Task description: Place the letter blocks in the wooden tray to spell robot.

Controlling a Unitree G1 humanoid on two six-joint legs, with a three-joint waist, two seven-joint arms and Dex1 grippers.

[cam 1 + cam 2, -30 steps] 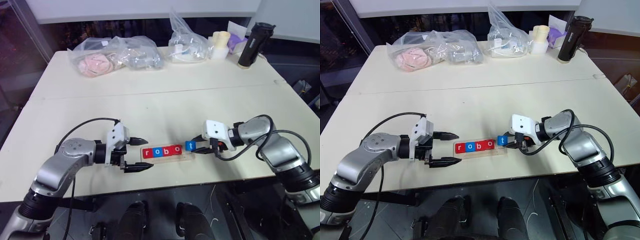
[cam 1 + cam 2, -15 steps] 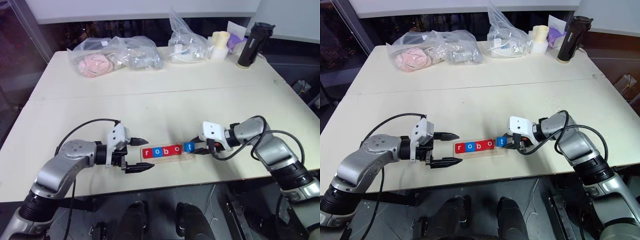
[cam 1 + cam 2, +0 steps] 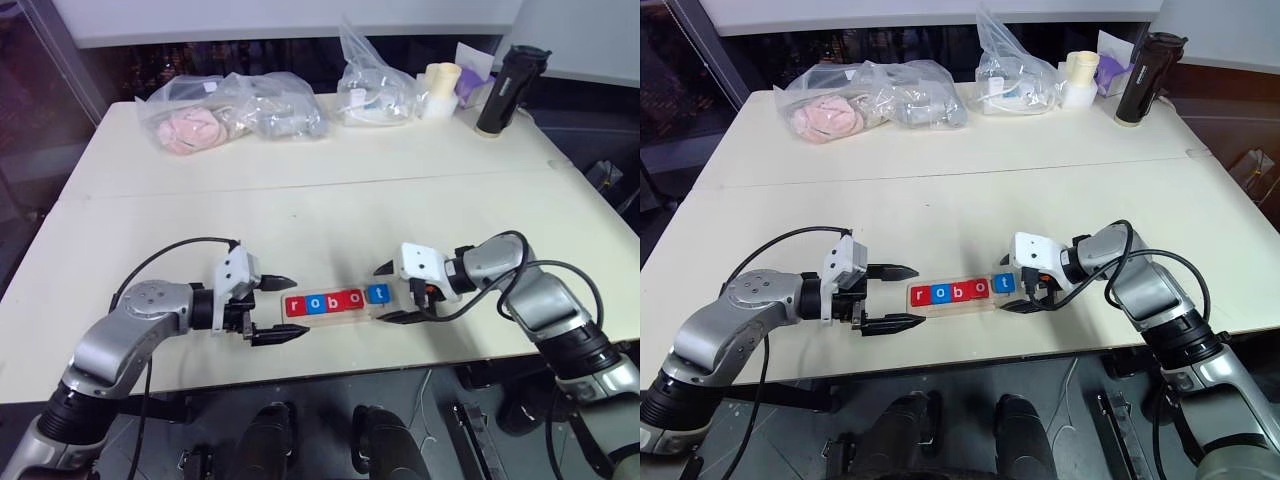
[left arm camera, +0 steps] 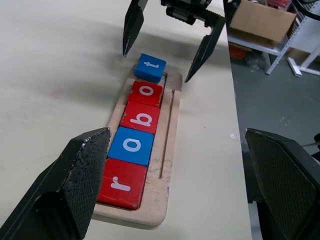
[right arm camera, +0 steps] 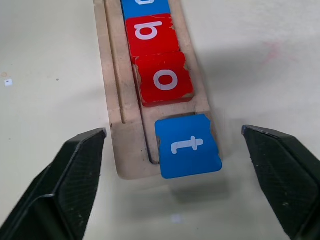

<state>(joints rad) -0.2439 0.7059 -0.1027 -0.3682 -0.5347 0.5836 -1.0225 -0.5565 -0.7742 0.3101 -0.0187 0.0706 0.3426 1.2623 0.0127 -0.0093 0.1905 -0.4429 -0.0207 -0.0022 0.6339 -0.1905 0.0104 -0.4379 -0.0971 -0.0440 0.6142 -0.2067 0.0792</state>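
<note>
The wooden tray [image 3: 336, 315] lies near the table's front edge. Four letter blocks sit in it in a row: red r [image 3: 294, 305], blue o [image 3: 315, 303], red b [image 3: 335, 301], red o [image 3: 355, 298]. The blue t [image 5: 187, 145] rests at the tray's right end, slightly skewed and overhanging that end. My right gripper [image 3: 382, 294] is open, one finger on each side of the t and neither touching it. My left gripper [image 3: 300, 308] stands open at the tray's left end by the r, holding nothing.
Clear plastic bags [image 3: 230, 110] of items lie at the back left, and another bag [image 3: 375, 85] is at the back centre. A cream cup [image 3: 440, 90] and a black bottle [image 3: 505, 90] stand at the back right. The table's front edge [image 3: 330, 375] runs just below the tray.
My right gripper brought the blue t left to the tray's right end, then opened and let it go. The left gripper has not moved.
</note>
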